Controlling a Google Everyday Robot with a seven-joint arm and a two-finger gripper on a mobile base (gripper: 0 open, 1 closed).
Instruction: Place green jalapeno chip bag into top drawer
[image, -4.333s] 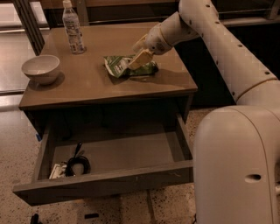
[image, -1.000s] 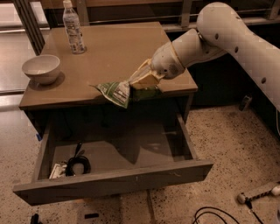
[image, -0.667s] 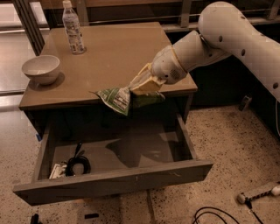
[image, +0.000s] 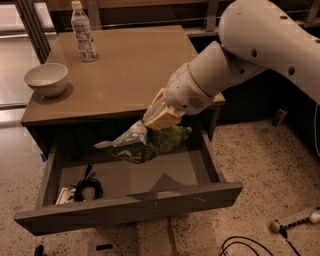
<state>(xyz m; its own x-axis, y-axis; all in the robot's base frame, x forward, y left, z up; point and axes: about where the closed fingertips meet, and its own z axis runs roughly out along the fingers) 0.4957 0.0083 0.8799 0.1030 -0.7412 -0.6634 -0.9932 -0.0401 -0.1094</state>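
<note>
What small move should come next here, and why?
Probably lower a little before releasing: the gripper, shut on the crinkled green foil chip bag, holds it above the open grey-brown wooden top drawer, over bare floor right of the black cables.

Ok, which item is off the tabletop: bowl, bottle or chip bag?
The green jalapeno chip bag, held by the gripper over the top drawer; bowl and bottle sit on the table.

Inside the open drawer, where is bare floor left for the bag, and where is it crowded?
The floor of the top drawer is bare from the middle to the right wall, below the green jalapeno chip bag clamped in the gripper. The front left corner is crowded: a coiled black cable and a small pale item.
</note>
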